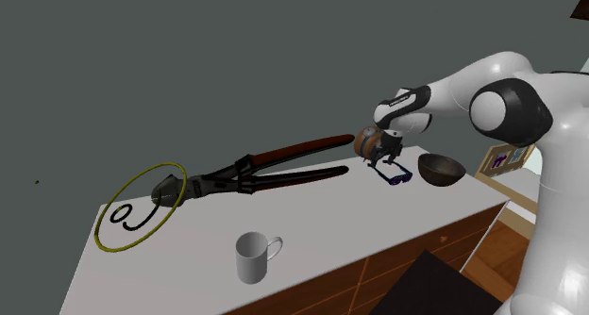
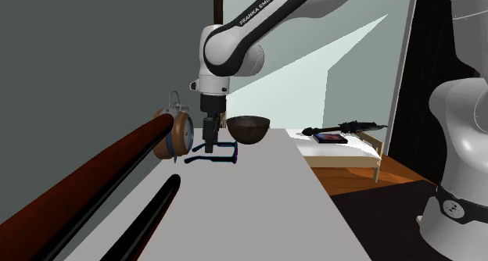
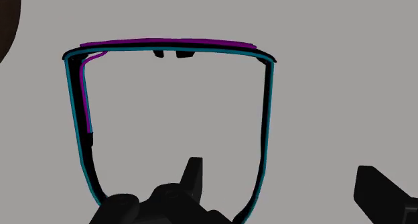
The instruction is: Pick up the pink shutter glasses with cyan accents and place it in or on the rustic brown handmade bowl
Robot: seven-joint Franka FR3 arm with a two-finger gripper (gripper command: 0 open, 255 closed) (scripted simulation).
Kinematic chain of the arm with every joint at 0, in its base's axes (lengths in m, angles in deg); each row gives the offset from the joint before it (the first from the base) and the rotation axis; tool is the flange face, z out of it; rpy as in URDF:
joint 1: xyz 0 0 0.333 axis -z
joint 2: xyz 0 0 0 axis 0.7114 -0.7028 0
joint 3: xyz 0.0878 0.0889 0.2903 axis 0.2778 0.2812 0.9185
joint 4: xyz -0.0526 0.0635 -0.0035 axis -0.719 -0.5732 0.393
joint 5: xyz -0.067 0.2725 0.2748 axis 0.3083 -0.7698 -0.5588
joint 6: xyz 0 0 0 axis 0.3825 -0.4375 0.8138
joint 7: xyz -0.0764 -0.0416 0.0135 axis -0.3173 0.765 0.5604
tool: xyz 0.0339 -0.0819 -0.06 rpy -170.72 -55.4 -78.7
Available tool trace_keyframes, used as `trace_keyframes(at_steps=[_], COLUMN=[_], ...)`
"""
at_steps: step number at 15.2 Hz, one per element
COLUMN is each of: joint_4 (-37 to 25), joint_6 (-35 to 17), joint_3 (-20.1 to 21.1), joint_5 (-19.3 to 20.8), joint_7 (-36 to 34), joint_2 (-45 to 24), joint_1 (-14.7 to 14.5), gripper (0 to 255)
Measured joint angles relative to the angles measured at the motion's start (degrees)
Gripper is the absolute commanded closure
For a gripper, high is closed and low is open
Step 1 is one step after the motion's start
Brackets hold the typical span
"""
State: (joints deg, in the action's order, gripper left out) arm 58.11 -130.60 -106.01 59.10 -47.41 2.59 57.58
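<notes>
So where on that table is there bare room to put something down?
The widest bare patch lies between the white mug and the brown bowl, on the near side of the pliers. Crowded: the far side, where alarm clock, glasses and bowl cluster.

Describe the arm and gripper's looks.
The arm has smooth, rounded white links with dark joints; one link bears FRANKA EMIKA lettering. The gripper is all black, with two blocky fingers.

Shoulder high, second low along the table (image 2: 266, 209); wrist close, probably overhead.
</notes>
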Motion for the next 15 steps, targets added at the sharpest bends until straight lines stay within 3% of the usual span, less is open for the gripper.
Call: trace_keyframes(at_steps=[13,14,15], joint_4=[0.1,0.1,0.1], joint_6=[-3.5,-3.5,-3.5], joint_3=[1.0,1.0,1.0], joint_5=[-2.0,-2.0,-2.0], joint_7=[1.4,1.4,1.4], joint_2=[-3.7,-3.7,-3.7], joint_1=[0.9,0.9,0.9], gripper=[0,255,255])
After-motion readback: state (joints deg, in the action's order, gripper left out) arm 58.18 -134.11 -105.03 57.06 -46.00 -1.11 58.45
